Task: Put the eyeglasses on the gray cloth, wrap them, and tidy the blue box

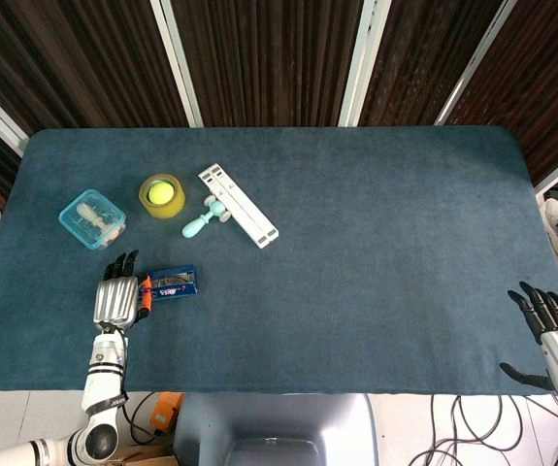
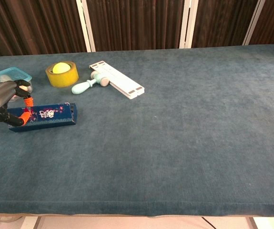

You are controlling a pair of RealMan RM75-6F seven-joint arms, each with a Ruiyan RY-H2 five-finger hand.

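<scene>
Left hand (image 1: 115,299) touching blue box (image 1: 174,282), near table's (image 1: 356,320) left edge.

The blue box (image 1: 173,283) lay flat on the table in the lower left of the head view, a long, narrow, dark blue thing with a white and red printed pattern along its face. In the chest view it (image 2: 46,116) sat at the far left, its long side facing the camera, slightly angled. An orange piece showed at its left end. Eyeglasses and gray cloth could not be made out.
</scene>
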